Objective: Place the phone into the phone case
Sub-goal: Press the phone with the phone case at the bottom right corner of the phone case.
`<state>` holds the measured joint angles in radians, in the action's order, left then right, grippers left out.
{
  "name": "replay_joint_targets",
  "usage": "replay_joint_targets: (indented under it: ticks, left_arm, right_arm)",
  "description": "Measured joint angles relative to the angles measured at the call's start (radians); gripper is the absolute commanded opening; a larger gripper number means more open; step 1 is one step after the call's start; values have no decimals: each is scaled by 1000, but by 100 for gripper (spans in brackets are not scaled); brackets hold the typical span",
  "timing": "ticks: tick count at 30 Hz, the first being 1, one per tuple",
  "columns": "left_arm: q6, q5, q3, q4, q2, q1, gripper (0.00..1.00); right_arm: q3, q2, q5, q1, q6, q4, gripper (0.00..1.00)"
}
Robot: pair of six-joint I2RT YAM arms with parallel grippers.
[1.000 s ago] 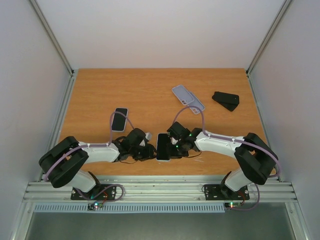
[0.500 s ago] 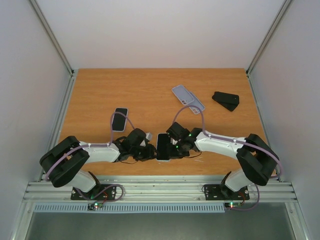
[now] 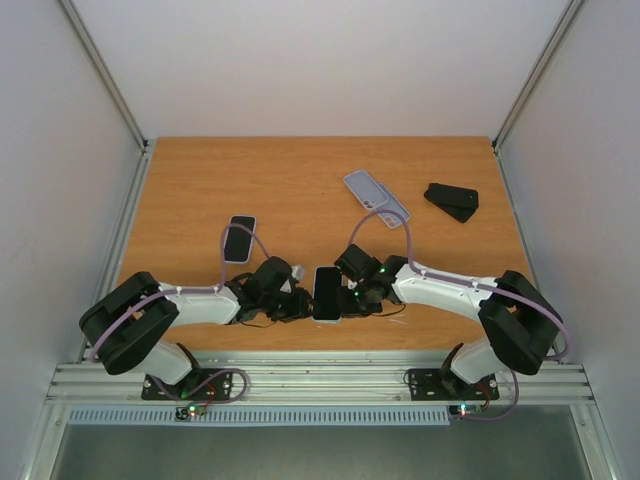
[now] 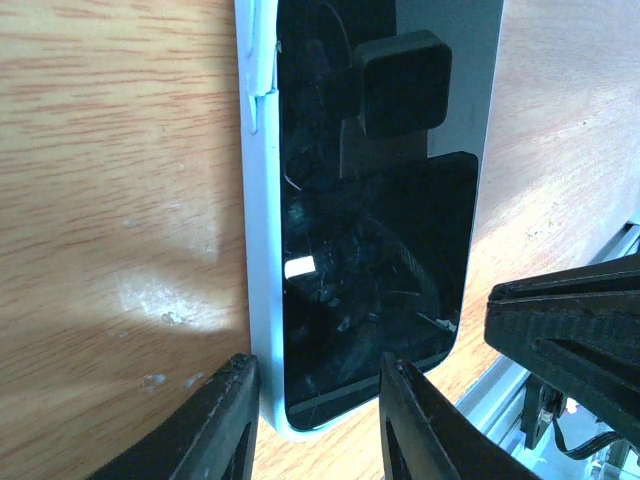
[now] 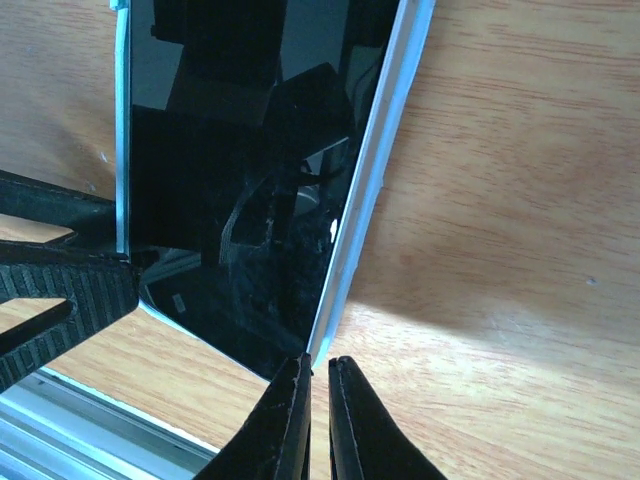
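Observation:
A phone with a black screen (image 3: pixel 326 292) lies face up in a light blue case (image 4: pixel 262 300) near the table's front edge, between my two grippers. In the left wrist view the phone (image 4: pixel 380 250) takes up the middle of the frame, with table on both sides. My left gripper (image 4: pixel 315 428) is open, its fingers straddling the case's near corner: one beside the case's outer edge, the other over the screen. My right gripper (image 5: pixel 318 420) is shut to a thin slit, its tips at the case's rim (image 5: pixel 365 200) by the phone's (image 5: pixel 240 180) near corner, with nothing seen between them.
A second dark-screened phone (image 3: pixel 239 238) lies at the left. Two lilac cases (image 3: pixel 376 198) lie at the back middle and a black case (image 3: pixel 452 200) at the back right. The metal rail (image 3: pixel 300 380) runs along the front edge just in front of the phone.
The right arm's elbow has drifted slightly to the right. Both grippers stay at the phone, which has barely moved.

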<state>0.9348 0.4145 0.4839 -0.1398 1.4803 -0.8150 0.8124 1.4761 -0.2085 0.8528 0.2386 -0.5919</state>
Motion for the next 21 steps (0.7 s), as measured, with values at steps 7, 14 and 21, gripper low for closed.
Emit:
replay_joint_targets:
  ticks: [7,14,21]
  left_arm:
    - [0,0,0,0,0,0,35]
    - [1,0,0,-9,12,0,35]
    - [3,0,-3,-16,13,0,35]
  right_arm:
    - [-1,32,-17,0,4,38,9]
    - [-6,54,-30,0,8,60,8]
    - [-6,70,-44,-4,12,68,3]
